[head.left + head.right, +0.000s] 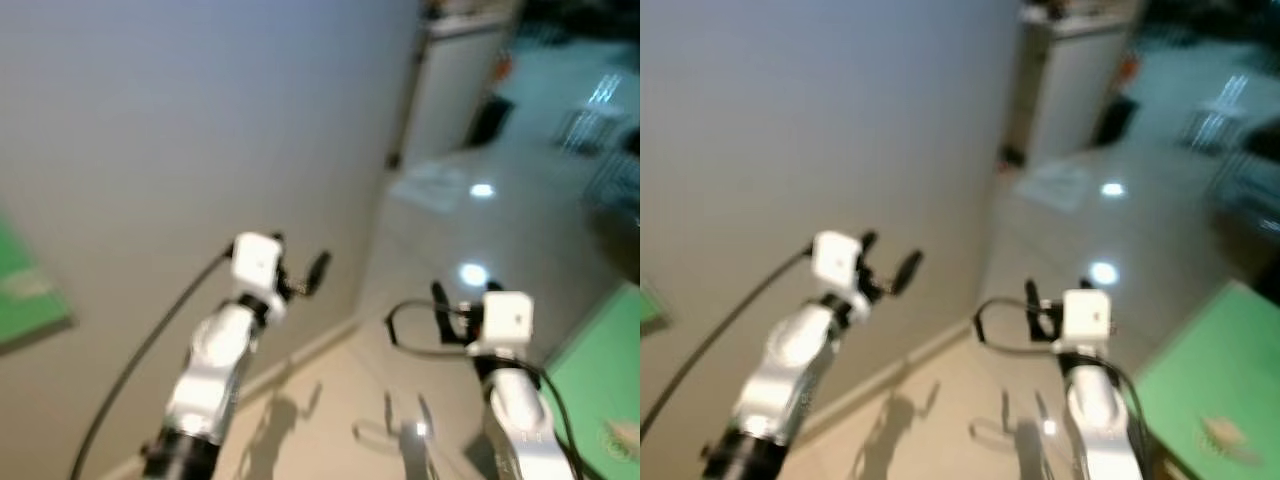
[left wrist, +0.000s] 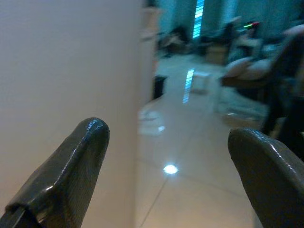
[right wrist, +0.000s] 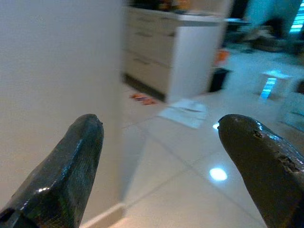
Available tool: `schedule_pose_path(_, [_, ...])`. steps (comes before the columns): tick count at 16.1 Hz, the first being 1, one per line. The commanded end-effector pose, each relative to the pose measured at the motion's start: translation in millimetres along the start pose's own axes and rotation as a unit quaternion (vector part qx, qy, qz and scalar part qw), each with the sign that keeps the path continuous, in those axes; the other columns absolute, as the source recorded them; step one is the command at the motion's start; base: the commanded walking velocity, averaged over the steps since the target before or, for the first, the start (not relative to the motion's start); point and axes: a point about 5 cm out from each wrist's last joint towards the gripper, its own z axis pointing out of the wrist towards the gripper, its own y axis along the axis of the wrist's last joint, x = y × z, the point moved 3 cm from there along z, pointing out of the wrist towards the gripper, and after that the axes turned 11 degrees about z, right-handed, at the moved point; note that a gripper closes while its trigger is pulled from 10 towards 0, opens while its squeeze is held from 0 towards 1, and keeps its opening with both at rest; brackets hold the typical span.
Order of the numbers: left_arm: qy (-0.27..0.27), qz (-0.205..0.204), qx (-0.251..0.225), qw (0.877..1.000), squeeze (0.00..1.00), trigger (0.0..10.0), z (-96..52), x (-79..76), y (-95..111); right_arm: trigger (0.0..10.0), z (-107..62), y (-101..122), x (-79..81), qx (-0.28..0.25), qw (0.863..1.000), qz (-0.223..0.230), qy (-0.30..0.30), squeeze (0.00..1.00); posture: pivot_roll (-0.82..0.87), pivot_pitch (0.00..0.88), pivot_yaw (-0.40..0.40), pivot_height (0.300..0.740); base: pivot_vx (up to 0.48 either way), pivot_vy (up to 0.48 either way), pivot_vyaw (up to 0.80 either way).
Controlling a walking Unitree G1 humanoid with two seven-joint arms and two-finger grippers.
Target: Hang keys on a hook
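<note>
A plain grey wall [image 1: 150,120] stands left. Left gripper [image 1: 300,272] hovers beside it, fingers spread wide, empty. Right gripper [image 1: 440,305], farther from the wall, also spread wide, empty. Keys and hook unseen; best to find both before reaching.

— What blocks me on the left?

— A plain wall [image 1: 150,130] runs along most of that side. My left gripper [image 1: 300,270] hangs just beside it, fingers spread with nothing between them.

— And ahead?

— Glossy floor [image 1: 480,230] lies open past the wall's corner. A white cabinet [image 3: 190,52] stands further on, a dark bin [image 1: 488,120] beside it. My right gripper [image 1: 440,305] has free air around it; a green surface [image 1: 600,380] lies low on its right.
</note>
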Motion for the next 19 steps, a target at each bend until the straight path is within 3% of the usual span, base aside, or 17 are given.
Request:
schedule_pose_path(1, [0.004, 0.01, -0.004, 1.0, 0.0, 10.0, 0.0, 5.9, 2, 10.0, -0.5, 0, 0.8, -0.004, 1.0, 0.004, -0.001, 0.0, -0.16, 0.0, 0.019, 0.74, 0.0, 0.0, -0.56])
schedule_pose_path(3, [0.012, -0.012, 0.006, 1.0, 0.0, 10.0, -2.2, 8.0, -5, 10.0, -0.7, 3, -2.0, -0.014, 1.0, 0.01, -0.015, 0.0, -0.16, 0.0, 0.017, 0.74, 0.0, 0.0, -0.56])
schedule_pose_path(4, [0.046, -0.066, 0.041, 0.996, 0.0, 10.0, -12.5, 17.6, -22, 10.0, -3.8, 8, -17.5, -0.031, 0.996, 0.04, -0.07, 0.0, -0.16, 0.0, 0.01, 0.74, 0.0, 0.0, -0.56])
schedule_pose_path(5, [0.05, -0.074, 0.054, 0.995, 0.0, 10.0, -17.5, 18.7, -28, 10.0, -5.4, 9, -21.5, -0.032, 0.995, 0.041, -0.08, 0.0, -0.16, 0.0, 0.009, 0.74, 0.0, 0.0, -0.57])
schedule_pose_path(6, [0.048, -0.07, 0.069, 0.994, 0.0, 10.0, -22.3, 18.0, -34, 10.0, -6.6, 10, -23.6, -0.033, 0.995, 0.038, -0.084, 0.0, -0.16, 0.0, 0.008, 0.74, 0.0, 0.0, -0.57])
schedule_pose_path(7, [0.026, -0.034, 0.105, 0.994, 0.0, 10.0, -30.6, 11.1, -47, 10.0, -8.6, 12, -21.4, -0.035, 0.997, 0.022, -0.07, 0.0, -0.16, 0.0, 0.008, 0.74, 0.0, 0.0, -0.57])
schedule_pose_path(8, [0.011, -0.024, 0.12, 0.992, 0.0, 10.0, -33.7, 5.8, -52, 10.0, -9.3, 12, -14.8, -0.036, 0.998, 0.009, -0.053, 0.0, -0.15, 0.0, 0.004, 0.74, 0.0, 0.0, -0.58])
schedule_pose_path(12, [0.009, -0.002, 0.123, 0.992, 0.0, 10.0, -22.1, 8.7, -55, 10.0, -6.6, 9, 4.1, -0.031, 0.999, -0.003, -0.015, 0.0, -0.15, 0.0, -0.004, 0.74, 0.0, 0.0, -0.6])
schedule_pose_path(16, [0.014, -0.002, 0.107, 0.994, 0.0, 10.0, -30.6, 9.9, -54, 10.0, -7.2, 6, -1.6, -0.016, 1.0, 0.0, -0.018, 0.0, -0.16, 0.0, -0.017, 0.74, 0.0, 0.0, -0.61])
schedule_pose_path(19, [0.003, 0.005, 0.065, 0.998, 0.0, 10.0, -13.1, 6.2, -36, 10.0, -7.9, 2, -1.2, -0.008, 1.0, 0.001, -0.016, 0.0, -0.17, 0.0, -0.009, 0.74, 0.0, 0.0, -0.61])
